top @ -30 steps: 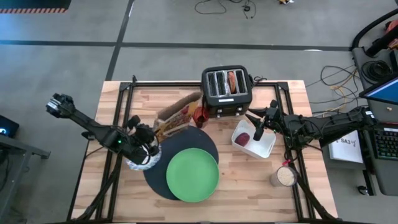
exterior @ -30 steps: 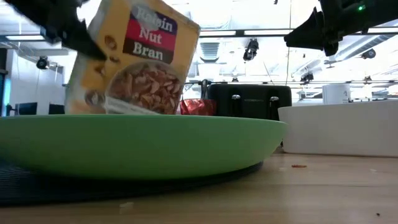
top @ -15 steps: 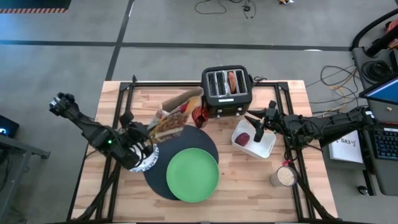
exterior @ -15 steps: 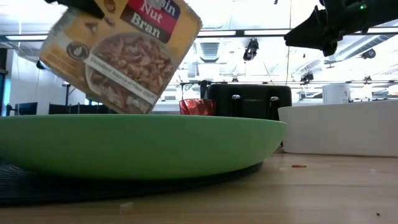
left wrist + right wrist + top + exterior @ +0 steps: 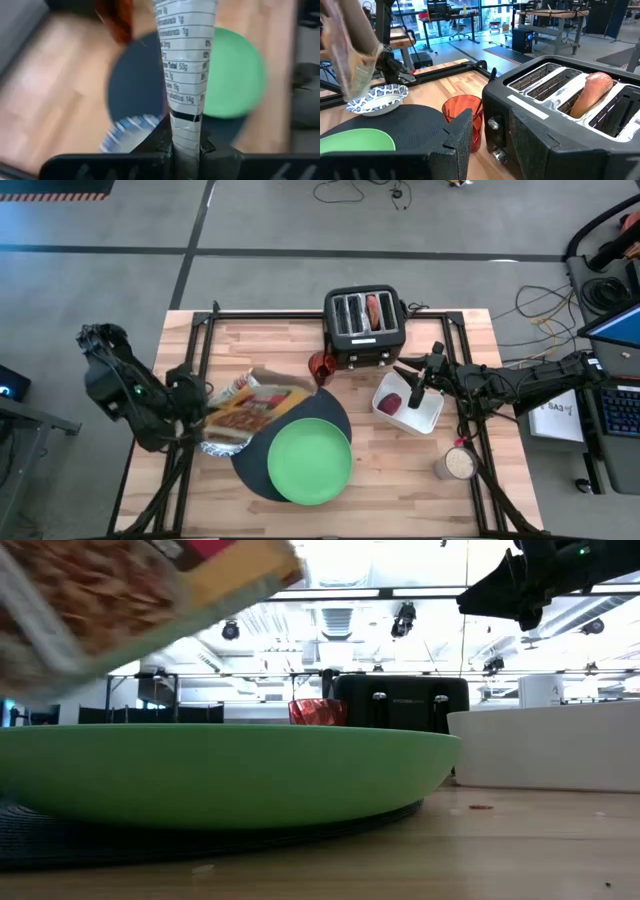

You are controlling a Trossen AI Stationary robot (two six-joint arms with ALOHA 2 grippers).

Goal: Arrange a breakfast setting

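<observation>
My left gripper hangs at the table's left, shut on a yellow cereal box. The box slants in the air over the small blue-and-white bowl. The bowl stands on the table at the left rim of the round black mat. The lime-green plate lies on the mat. A dark-red lump lies in the white tray. My right gripper waits level above the tray beside the toaster, open; the toaster's front shows through the gap in the right wrist view. My left gripper pinches one end of the cereal box between its two fingers, one on each broad face. The narrow printed side faces the wrist camera. The fingers lie along the box, which runs on from them, slanting up. The box is lifted clear, tipped above the bowl.
A red see-through cup stands left of the toaster's front. A tan-orange piece stands in a toaster slot. A jar stands near the right front corner. A dark slim stick shows over the tray under my right gripper.
My left gripper has risen and drawn back toward the table's left edge, tipping downward. The cereal box has swung with it, from pointing toward the toaster to pointing at the table's right edge. It now slants over the bowl and the mat's left part, higher than before.
</observation>
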